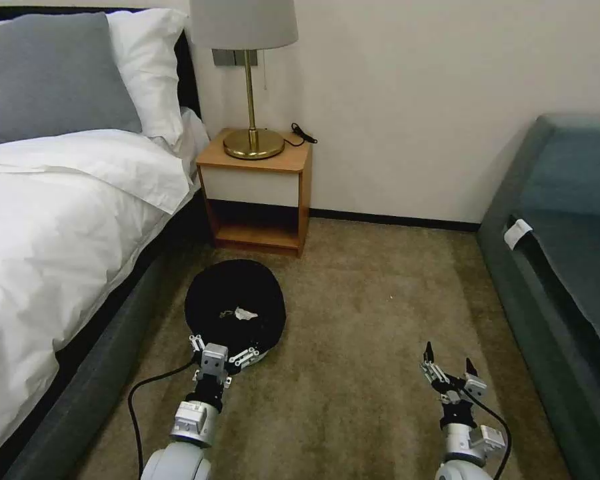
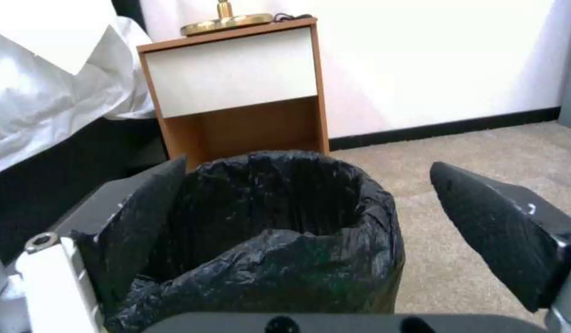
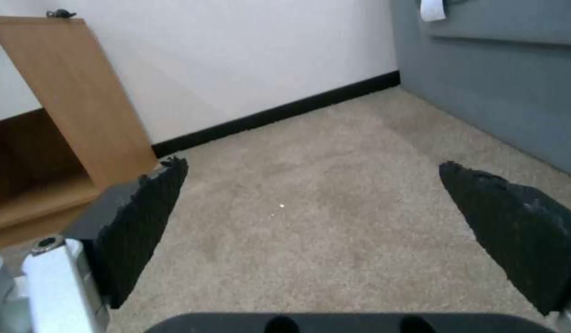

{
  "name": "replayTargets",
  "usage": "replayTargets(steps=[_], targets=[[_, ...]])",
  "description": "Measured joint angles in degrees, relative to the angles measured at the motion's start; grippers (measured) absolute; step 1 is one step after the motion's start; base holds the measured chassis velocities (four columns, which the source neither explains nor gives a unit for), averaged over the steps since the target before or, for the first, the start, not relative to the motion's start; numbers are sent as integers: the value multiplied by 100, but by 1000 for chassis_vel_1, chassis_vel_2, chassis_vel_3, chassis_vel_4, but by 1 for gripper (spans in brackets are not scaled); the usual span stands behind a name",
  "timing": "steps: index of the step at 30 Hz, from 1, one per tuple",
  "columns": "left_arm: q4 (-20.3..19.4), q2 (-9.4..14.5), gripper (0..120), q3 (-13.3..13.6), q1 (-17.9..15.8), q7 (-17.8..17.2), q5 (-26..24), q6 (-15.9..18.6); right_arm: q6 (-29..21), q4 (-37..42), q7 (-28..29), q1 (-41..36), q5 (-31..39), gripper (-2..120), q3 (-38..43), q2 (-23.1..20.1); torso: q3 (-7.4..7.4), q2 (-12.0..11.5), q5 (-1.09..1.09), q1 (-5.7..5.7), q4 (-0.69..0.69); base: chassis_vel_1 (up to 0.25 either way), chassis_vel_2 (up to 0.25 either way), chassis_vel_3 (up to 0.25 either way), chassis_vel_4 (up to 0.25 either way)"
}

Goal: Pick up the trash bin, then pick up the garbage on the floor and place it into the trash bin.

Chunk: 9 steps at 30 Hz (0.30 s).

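Leftmost on my head feed, the bed (image 1: 60,220) runs out of view, and beside it sits the nightstand (image 1: 257,193) with a lamp (image 1: 247,80) whose shade is cropped at the top. Below the nightstand, the bin (image 1: 235,307) stands on the carpet (image 1: 367,320); its pale base barely peeks out near my left gripper (image 1: 223,351), and the black bag (image 2: 267,240) covers the rest. Inside lies something small and pale (image 1: 243,313), too small for me to identify.

My left arm reaches forward and down, its gripper right at the bin's near rim. On the left wrist feed the fingers (image 2: 144,217) are spread wide: one sits against the bag's edge and the other hangs well clear over carpet. I can't tell whether that near finger is inside the rim or just outside it.

Further right, my right arm is held low over bare carpet, well apart from the bin, with the right gripper (image 1: 450,370) spread too, nothing between its fingers (image 3: 520,231). At the far right the sofa (image 1: 567,253) is cut off by the frame.
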Motion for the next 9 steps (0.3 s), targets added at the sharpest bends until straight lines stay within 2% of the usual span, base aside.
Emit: replayTargets(steps=[9], targets=[[0, 3, 100, -2, -9, -10, -15, 1, -1, -3, -7, 0, 9, 100, 1, -1, 0, 0, 0, 0, 0, 0, 0, 0, 0]])
